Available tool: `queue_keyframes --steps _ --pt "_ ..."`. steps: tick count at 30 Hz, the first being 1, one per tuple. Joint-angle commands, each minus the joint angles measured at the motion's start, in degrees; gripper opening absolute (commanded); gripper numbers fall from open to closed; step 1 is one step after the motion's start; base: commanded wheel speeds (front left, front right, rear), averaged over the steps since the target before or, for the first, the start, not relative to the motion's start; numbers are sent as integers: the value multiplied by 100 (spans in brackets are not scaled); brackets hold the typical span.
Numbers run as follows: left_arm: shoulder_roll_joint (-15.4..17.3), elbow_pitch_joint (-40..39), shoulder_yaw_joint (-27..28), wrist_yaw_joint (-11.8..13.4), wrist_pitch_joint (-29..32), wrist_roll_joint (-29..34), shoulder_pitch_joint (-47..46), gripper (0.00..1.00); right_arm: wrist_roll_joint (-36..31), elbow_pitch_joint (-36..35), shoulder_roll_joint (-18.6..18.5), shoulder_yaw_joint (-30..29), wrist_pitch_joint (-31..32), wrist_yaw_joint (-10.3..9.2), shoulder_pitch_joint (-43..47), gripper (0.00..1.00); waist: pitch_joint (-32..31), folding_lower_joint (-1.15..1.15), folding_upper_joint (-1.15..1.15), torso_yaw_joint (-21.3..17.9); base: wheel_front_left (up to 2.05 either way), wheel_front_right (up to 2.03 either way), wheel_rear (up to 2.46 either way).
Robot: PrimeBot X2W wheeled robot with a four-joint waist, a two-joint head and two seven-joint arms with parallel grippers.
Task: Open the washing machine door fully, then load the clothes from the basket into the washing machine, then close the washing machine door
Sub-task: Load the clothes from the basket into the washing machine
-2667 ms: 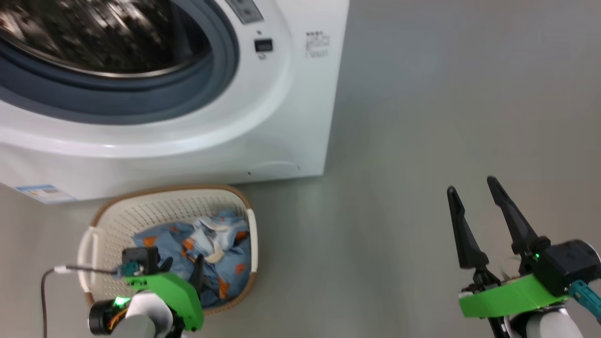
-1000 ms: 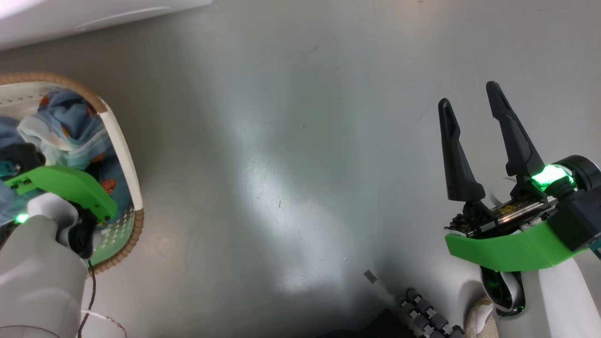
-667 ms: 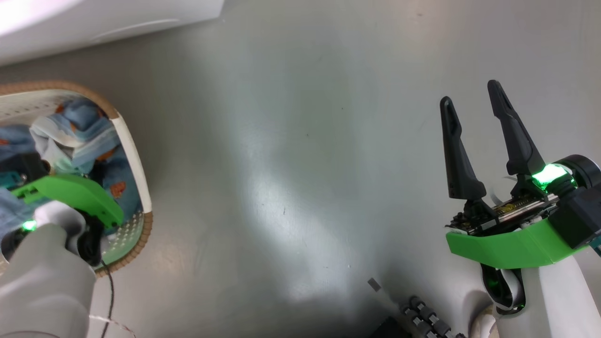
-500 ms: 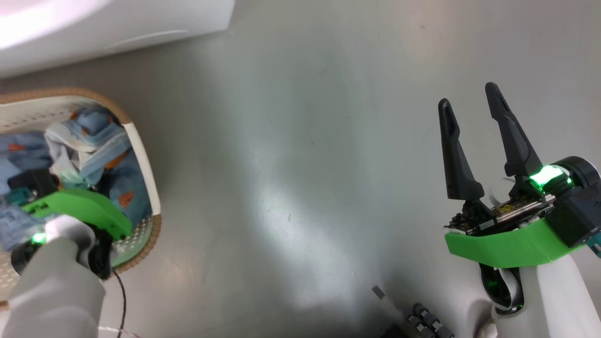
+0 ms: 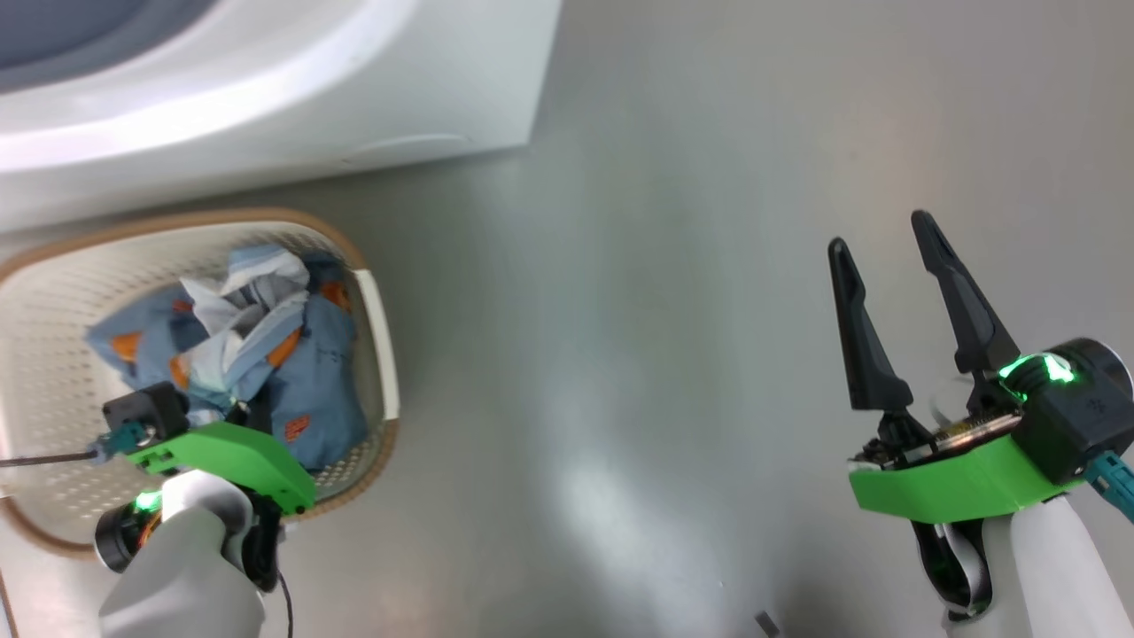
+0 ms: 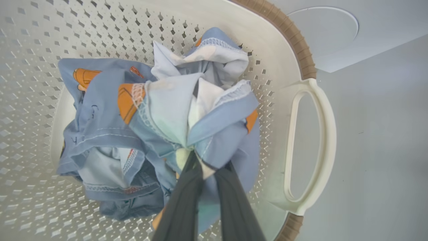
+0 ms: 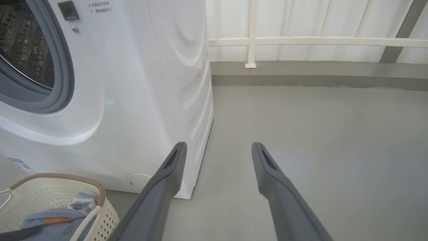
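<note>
The left gripper (image 6: 209,164) has bitten! Its dark fingers (image 6: 182,201), spread apart inside the cream-white perforated plastic basket (image 6: 294,36) moments ago, are now pinched together on the light blue clothes with orange and white patches (image 6: 160,113). The fabric, slumped loose before, is drawn into a peak. The head camera has swung back over the basket.

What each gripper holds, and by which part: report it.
The left gripper is shut on the clothes, pinching a bunched fold near the middle of the bundle. The right gripper is open and holds nothing.
</note>
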Motion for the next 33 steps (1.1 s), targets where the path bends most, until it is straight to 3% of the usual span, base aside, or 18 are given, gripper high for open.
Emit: queue_keyframes --steps 1,13,23,33 --pt "173 -232 137 114 -67 128 275 0 -40 -83 -46 91 -26 9 231 100 -513 0 0 441 0 0 0" --pt "134 -2159 904 579 -70 1160 1627 0 3 122 -180 -8 108 9 690 100 -1589 0 0 923 0 0 0" --pt "158 -3655 1391 651 -70 2040 2564 0 92 317 -148 -75 141 9 1134 100 -2454 0 0 1115 0 0 0" --pt "308 -5016 1401 737 -71 2701 3522 0 177 554 -10 -100 111 9 1570 100 -3366 0 0 1127 0 0 0"
